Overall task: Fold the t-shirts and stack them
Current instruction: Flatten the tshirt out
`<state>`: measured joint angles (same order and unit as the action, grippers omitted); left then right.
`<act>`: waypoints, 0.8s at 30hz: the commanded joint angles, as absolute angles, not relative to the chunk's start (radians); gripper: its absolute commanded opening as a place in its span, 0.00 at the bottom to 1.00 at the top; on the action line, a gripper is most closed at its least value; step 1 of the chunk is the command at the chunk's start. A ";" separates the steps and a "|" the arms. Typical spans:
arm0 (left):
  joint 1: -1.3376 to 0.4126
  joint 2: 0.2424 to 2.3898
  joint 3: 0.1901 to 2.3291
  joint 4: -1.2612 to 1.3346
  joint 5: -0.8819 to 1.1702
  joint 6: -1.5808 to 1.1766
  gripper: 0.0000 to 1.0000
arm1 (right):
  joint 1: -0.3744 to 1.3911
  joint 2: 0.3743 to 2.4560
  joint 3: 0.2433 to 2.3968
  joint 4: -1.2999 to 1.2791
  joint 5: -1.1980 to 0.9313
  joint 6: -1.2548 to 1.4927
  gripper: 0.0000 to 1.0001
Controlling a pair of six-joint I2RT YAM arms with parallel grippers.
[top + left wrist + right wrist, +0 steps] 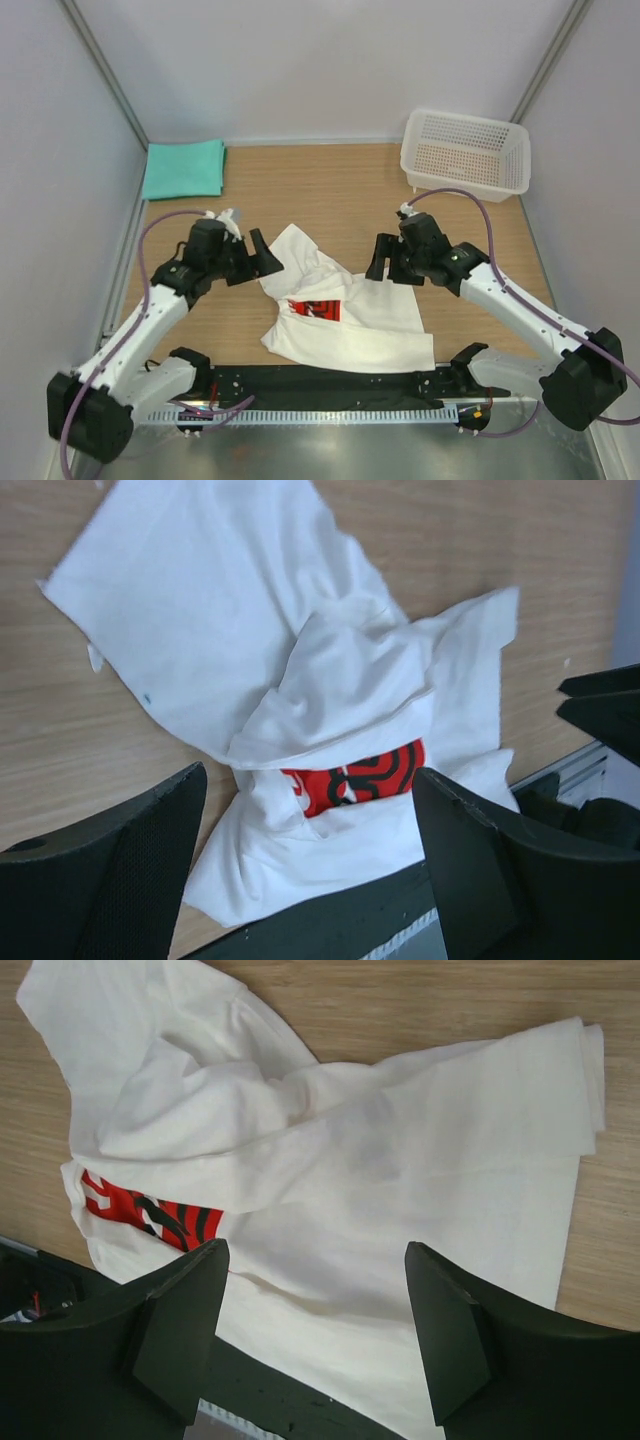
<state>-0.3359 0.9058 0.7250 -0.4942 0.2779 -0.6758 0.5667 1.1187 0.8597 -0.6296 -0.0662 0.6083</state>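
we're mid-fold on the white shirt (345, 320), crumpled near the tabletop (320, 190) front edge; the teal shirt (184, 168) lies folded far left. our left fingers (263, 253) and right fingers (378, 258) hang wide, empty. next, we think: pinch an edge each, spread it flat.

White mesh basket (470, 181) at far right corner of wooden table (320, 190); black strip (330, 380) along near edge.
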 commanded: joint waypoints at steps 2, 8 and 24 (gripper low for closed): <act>-0.457 1.130 0.804 -0.566 0.175 -0.712 0.84 | 0.568 1.121 0.833 -0.587 -0.016 0.592 0.81; -0.405 1.354 0.960 -0.612 0.084 -0.640 0.84 | 0.543 1.230 0.868 -0.595 0.167 0.583 0.88; -0.186 1.670 1.065 -0.634 0.212 -0.557 0.55 | 0.367 1.308 0.882 -0.535 0.094 0.437 0.60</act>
<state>-0.1841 1.6619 1.0473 -0.6239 0.1841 -0.5739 0.3836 1.3075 0.8494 -0.5751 0.1066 0.4660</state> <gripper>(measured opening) 0.557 0.622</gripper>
